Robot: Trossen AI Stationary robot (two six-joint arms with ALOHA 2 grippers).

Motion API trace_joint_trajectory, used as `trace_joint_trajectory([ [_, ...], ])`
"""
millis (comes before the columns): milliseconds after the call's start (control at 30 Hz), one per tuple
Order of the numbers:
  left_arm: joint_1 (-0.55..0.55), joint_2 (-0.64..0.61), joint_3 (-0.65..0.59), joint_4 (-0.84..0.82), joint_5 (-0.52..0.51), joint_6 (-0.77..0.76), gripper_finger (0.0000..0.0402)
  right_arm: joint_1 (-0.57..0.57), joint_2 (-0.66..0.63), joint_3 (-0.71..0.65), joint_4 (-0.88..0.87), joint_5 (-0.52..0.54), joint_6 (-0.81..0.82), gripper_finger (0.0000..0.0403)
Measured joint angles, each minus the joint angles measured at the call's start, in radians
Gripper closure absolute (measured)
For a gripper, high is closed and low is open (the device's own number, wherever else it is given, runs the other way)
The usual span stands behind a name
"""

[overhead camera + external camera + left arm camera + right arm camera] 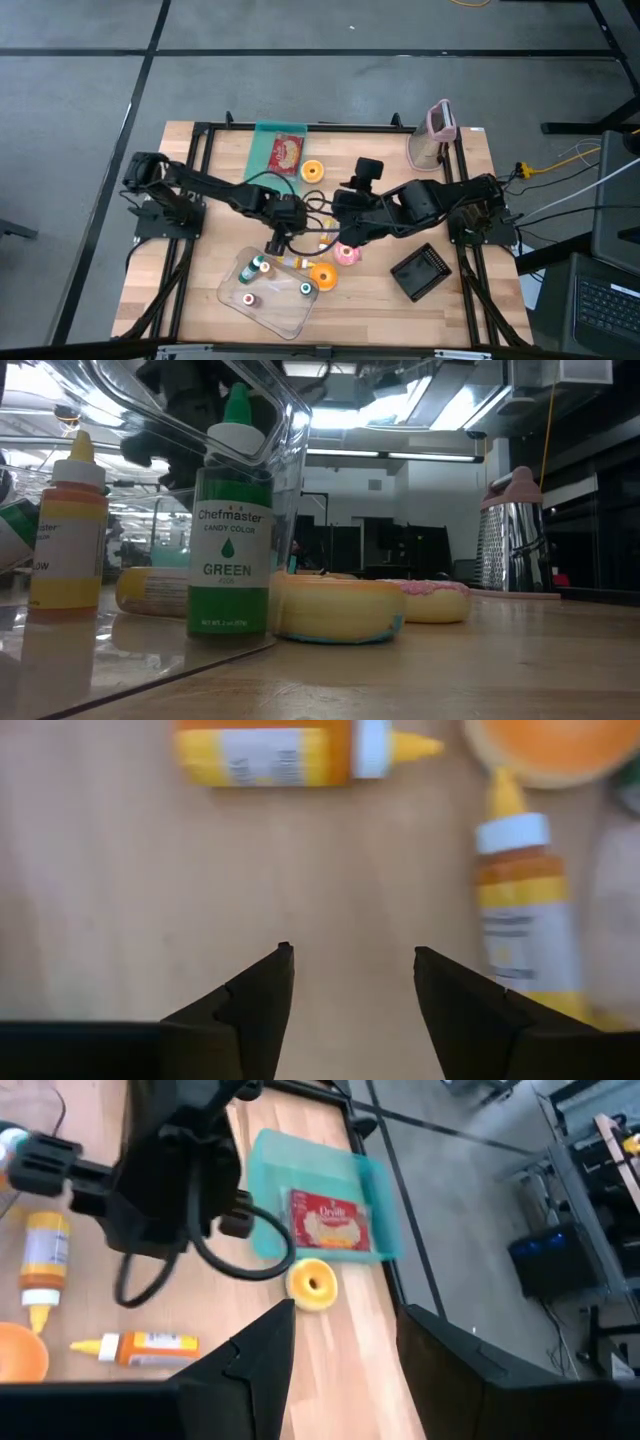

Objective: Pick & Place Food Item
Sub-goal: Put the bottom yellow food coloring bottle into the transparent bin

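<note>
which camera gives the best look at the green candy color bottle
The low view: the green candy color bottle stands upright close up, label readable, on the clear tray. The high view shows only its small cap from above. Neither wrist view shows it.

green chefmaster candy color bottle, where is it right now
In the low view the green-capped Chefmaster candy colour bottle stands upright on the clear plastic tray, left of centre, between the orange-labelled bottle and the yellow-iced doughnut.
</note>
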Motion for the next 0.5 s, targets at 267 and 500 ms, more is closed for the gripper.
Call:
trace_joint_trajectory([
  [267, -0.019, 0.112, 0.144, -0.130, 0.222, -0.035, 0.0196, 0.022, -0.003, 0.000, -0.075, 0.030, 0.083, 0.0228],
  [500, -0.039, 0.189, 0.164, -0.138, 0.283, -0.090, 0.0181, 0.035, -0.002, 0.000, -0.102, 0.048, 0.113, 0.0229],
])
